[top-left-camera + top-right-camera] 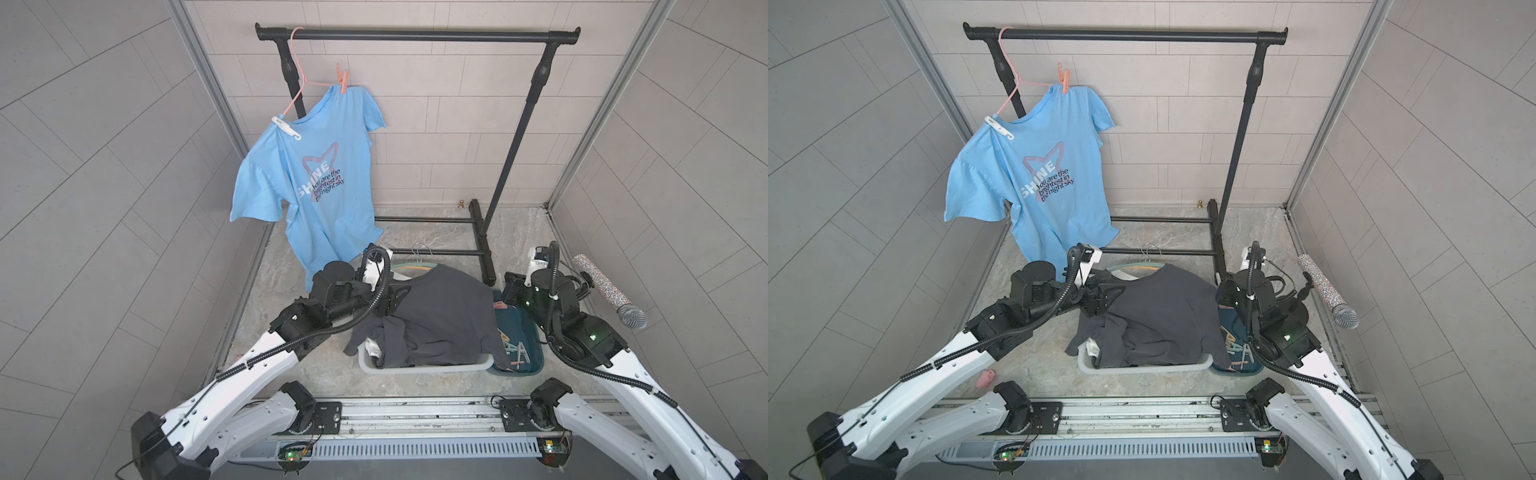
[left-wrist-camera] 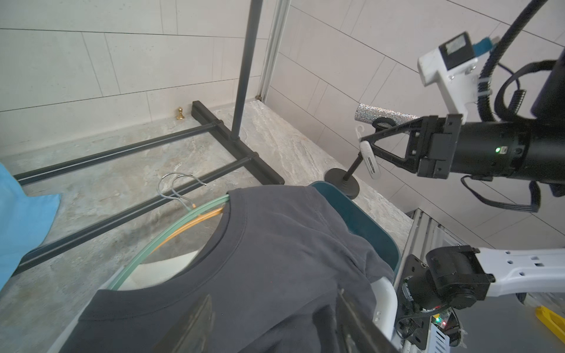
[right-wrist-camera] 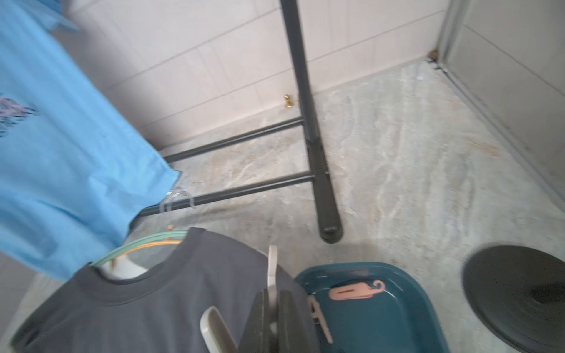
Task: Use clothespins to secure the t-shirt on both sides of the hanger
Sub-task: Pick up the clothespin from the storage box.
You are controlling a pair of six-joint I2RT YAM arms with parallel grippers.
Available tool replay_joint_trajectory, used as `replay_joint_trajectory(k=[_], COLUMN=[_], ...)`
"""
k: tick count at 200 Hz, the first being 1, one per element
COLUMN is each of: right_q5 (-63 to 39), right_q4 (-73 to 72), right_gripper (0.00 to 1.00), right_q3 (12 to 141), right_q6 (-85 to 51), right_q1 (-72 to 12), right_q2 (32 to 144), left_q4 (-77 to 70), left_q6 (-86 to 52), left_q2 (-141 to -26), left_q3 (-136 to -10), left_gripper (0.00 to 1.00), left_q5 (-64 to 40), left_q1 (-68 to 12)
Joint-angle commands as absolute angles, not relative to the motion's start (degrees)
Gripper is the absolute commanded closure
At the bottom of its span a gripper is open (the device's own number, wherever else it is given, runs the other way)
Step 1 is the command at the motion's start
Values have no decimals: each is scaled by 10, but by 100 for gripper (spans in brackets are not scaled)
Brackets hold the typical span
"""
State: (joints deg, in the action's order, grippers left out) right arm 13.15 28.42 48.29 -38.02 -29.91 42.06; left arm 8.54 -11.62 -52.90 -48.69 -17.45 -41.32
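At right end effector: clothespin (white)

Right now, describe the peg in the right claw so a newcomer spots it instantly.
From the black clothes rack, drop to the teal tray by its foot. The right claw beside that tray is shut on a white clothespin. Unlike the coral peg lying in the tray and the white peg clipped to the blue t-shirt, it is held in the air.
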Motion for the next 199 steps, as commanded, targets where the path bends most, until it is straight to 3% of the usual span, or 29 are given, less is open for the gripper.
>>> replay_joint_trajectory(k=[1,51,125,199], right_q5=[157,211,250,250], right_q4=[223,21,-89,-105], right_gripper=[100,100,100,100], right_q3=[495,504,518,498], right_q6=[-428,-461,-448,-424], right_q1=[-346,-455,-565,-604], right_q2=[429,497,568,579], left_q4=[13,-50,-93,-117], left_q6=[-100,-84,-60,-79], left_q2=[-519,-530,-572,-605], left_q3=[-464,-448,-467,-496], left_gripper=[33,34,34,56], left_q5=[-139,-80,25,68], left_q1=[-443,-501,-576,-587])
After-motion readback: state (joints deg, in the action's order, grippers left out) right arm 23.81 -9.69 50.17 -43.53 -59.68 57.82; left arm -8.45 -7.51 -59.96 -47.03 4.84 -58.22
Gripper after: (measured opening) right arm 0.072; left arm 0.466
